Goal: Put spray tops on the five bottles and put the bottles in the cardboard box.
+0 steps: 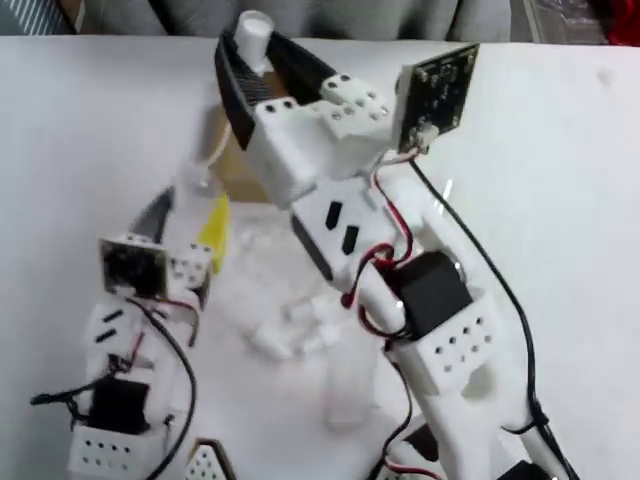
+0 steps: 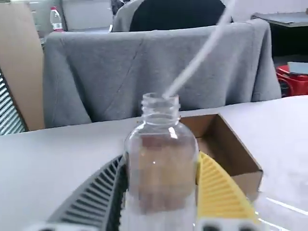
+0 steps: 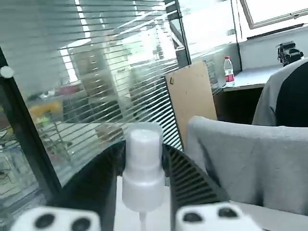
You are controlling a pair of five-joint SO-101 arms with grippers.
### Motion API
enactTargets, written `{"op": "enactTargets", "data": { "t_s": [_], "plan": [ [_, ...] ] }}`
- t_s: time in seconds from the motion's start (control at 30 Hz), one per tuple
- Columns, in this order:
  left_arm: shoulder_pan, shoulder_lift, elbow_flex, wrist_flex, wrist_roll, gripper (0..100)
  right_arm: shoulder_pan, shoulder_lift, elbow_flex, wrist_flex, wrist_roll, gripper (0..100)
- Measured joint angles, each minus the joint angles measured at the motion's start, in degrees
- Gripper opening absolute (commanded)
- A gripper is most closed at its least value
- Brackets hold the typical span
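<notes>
Left gripper [image 2: 161, 197] clamps the clear bottle [image 2: 161, 159] upright, just in front of the cardboard box [image 2: 226, 144]. Right gripper [image 3: 142, 178] grips a spray top [image 3: 142, 163] above it, its dip tube [image 2: 202, 53] slanting to the bottle neck. We would square the top over the neck before lowering and mind the box wall behind; the table [image 1: 560, 200] offers open room.

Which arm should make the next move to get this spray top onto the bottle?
Right. The right pincer holds the spray top, its tube reaching the mouth of the bottle; the left pincer grips it upright.
</notes>
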Motion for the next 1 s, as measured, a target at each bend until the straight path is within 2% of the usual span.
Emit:
{"op": "enactTargets", "data": {
  "t_s": [0.2, 0.5, 0.67, 1.0],
  "plan": [
    [6.2, -4.3, 5.5, -0.4, 0.0, 2, 3.0, 0.0, 0.0, -0.6, -0.7, 1.8],
    [6.2, -5.9, 6.8, -0.4, 0.0, 2, 3.7, 0.0, 0.0, 0.5, -0.7, 1.6],
    [6.2, -5.9, 6.9, -0.4, 0.0, 2, 3.3, 0.0, 0.0, 1.3, 4.7, 1.6],
    [6.2, -5.9, 6.9, -0.4, 0.0, 2, 2.8, 0.0, 0.0, 1.3, 6.0, 1.8]
  ]
}}
